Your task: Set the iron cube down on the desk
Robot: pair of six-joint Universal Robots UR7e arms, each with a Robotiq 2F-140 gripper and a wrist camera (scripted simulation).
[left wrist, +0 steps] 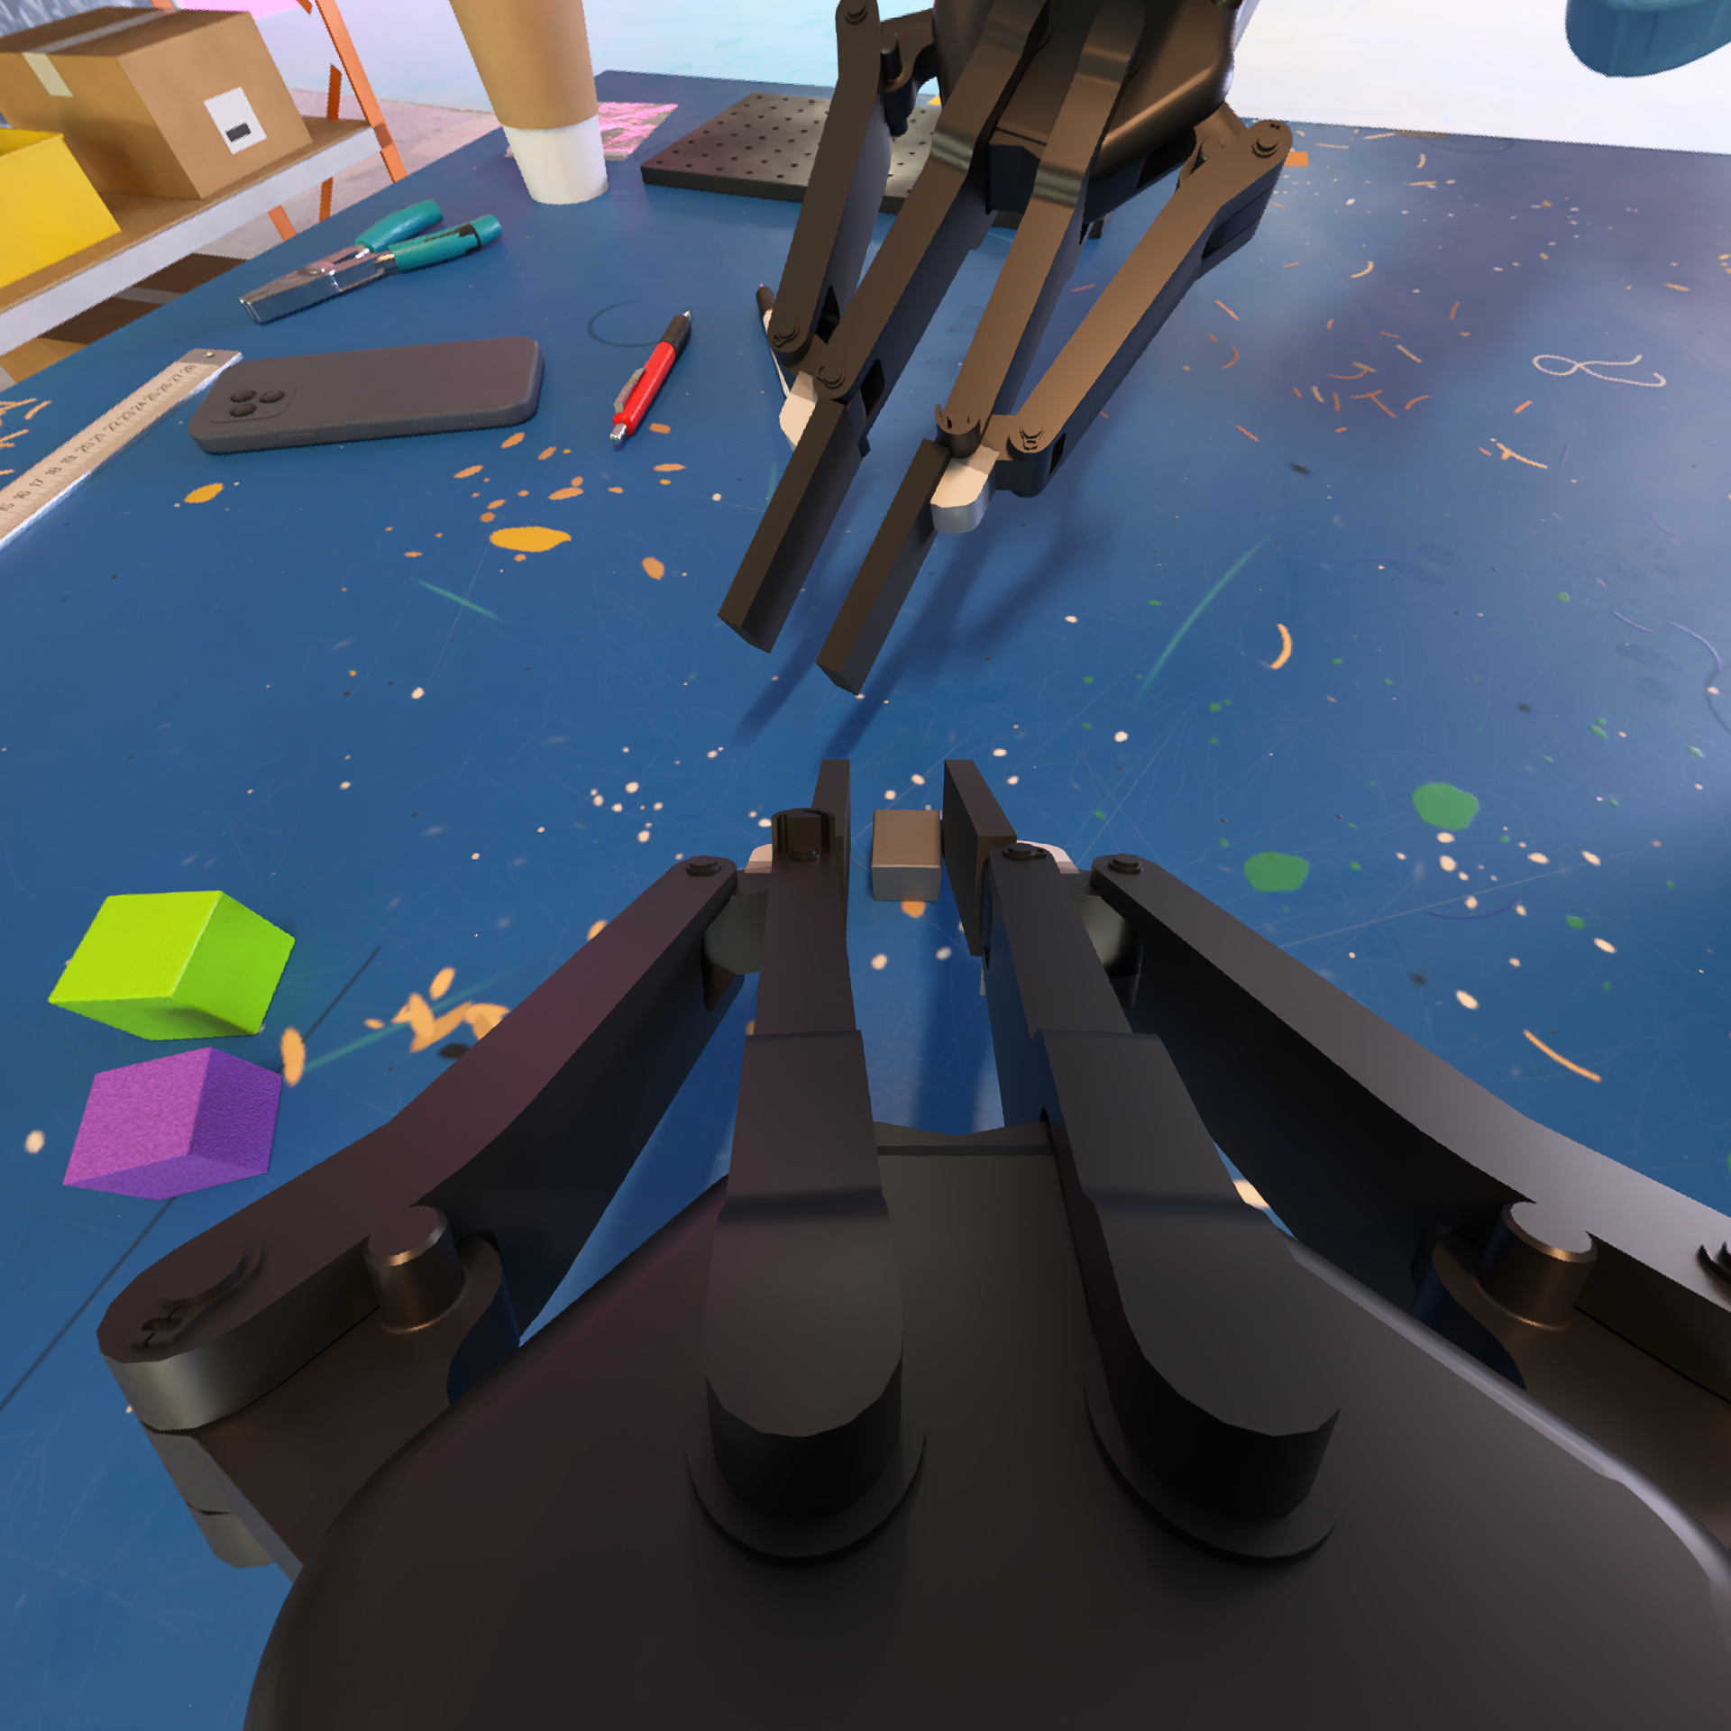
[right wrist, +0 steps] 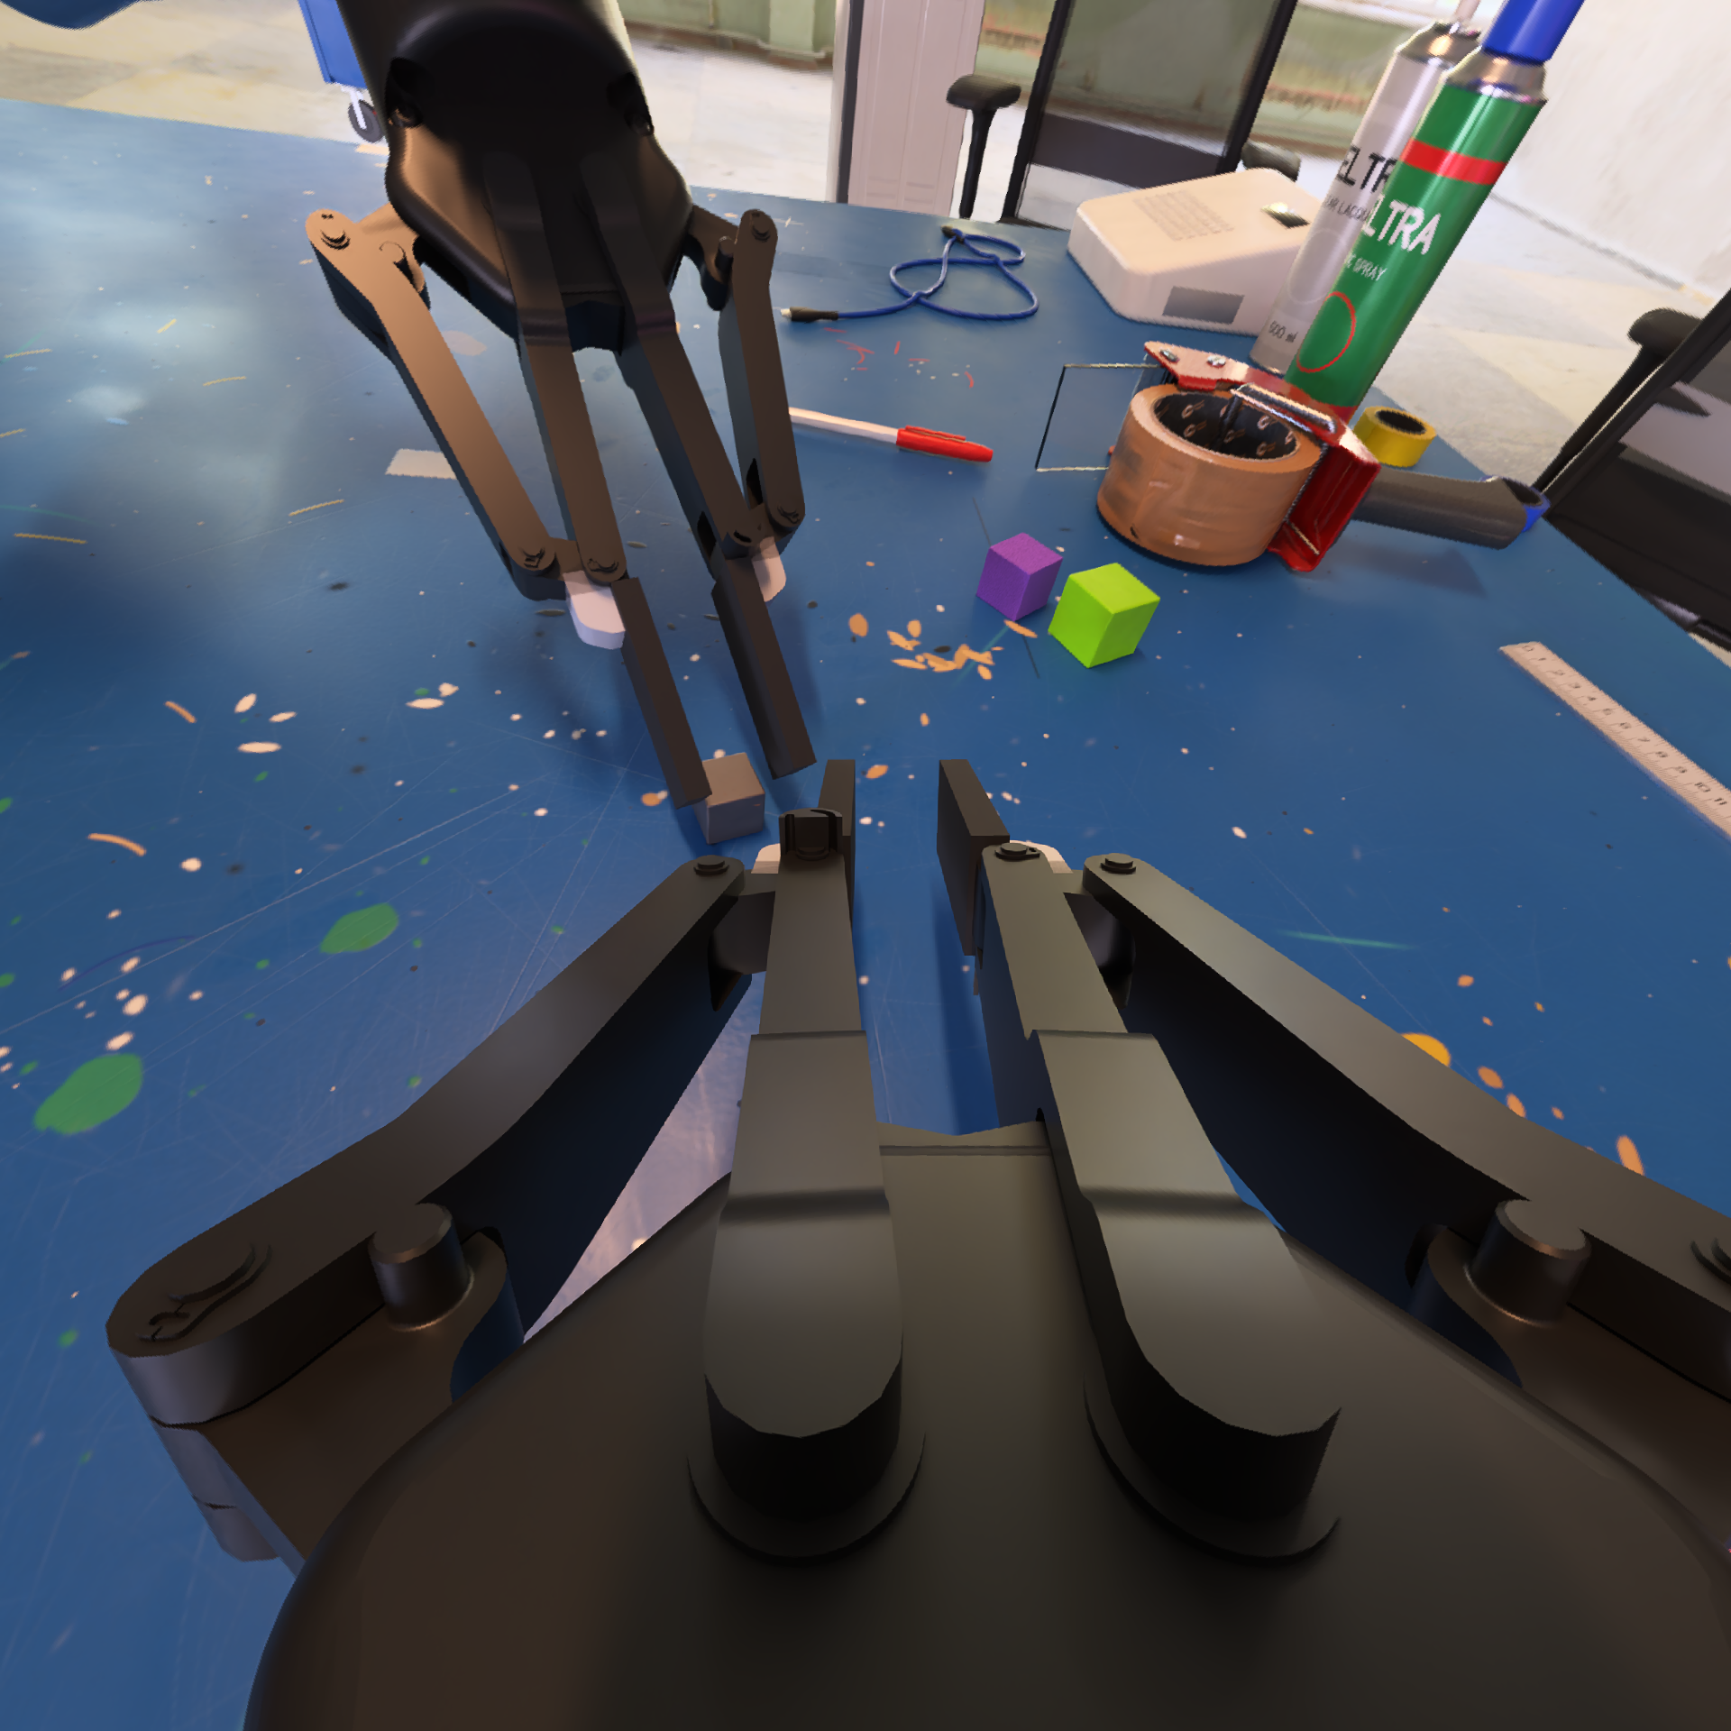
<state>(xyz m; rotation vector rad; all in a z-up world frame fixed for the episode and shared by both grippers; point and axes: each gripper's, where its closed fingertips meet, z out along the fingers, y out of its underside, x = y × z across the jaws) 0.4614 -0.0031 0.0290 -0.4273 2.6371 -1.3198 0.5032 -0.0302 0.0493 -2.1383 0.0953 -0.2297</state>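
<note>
Left wrist view, left to right. A lime-green cube [left wrist: 173,965] and a purple cube [left wrist: 178,1122] are lying at lower left, just beside one another. A steel ruler [left wrist: 103,436], a dark grey phone [left wrist: 370,393], teal-handled pliers [left wrist: 375,258] and a red pen [left wrist: 653,375] are occupying the upper left.

At centre, the small grey iron cube [left wrist: 905,854] is resting on the blue paint-spattered desk [left wrist: 1311,609] between the fingers of the left gripper [left wrist: 899,791], which are standing slightly parted with a narrow gap showing on each side (no grip on it).

The right gripper [left wrist: 813,651] is hanging above centre, its fingers slightly apart and holding nothing.

Right wrist view, right half: a brown tape dispenser [right wrist: 1218,478] and a green spray can [right wrist: 1405,234] are standing at upper right.
</note>
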